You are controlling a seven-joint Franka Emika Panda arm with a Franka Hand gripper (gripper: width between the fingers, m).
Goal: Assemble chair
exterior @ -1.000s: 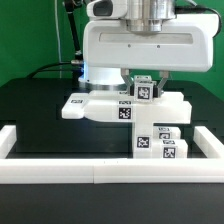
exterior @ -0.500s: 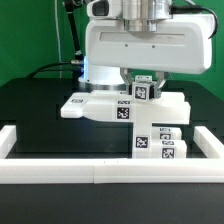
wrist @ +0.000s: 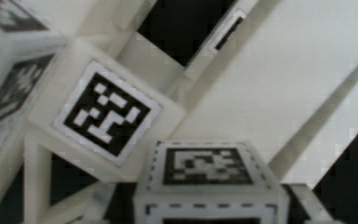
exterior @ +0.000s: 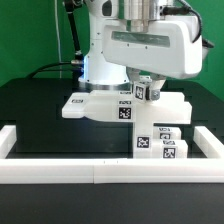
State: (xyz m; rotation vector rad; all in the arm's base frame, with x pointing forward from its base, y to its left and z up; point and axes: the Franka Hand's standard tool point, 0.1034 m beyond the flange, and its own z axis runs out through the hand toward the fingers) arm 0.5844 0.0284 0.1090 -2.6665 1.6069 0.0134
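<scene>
Black counter (exterior: 40, 120) fills the scene, edged at the near side and the exterior view's right by long white border rails (exterior: 60, 170), with green backdrop behind. Above the counter, a flat white chair slab (exterior: 90, 105) is seen held up on an upright post just right of centre in the exterior view, a square tag on its near face. Near its right end, the tagged post and a low tagged bar are set close together beside the near rail, with a further tagged piece just behind them, touching or almost touching.

Above the slab's far right part, the arm's white body (exterior: 150, 45) is held tilted. The claw (exterior: 143, 88) is pointed down and is pressed together on a small tagged chair block (exterior: 145, 91), which is held just over the slab; whether it touches the slab cannot be told.

In the wrist view, tagged white pieces (wrist: 105, 105) are seen very close and blurred, with one tagged block (wrist: 202, 165) nearest the camera.
</scene>
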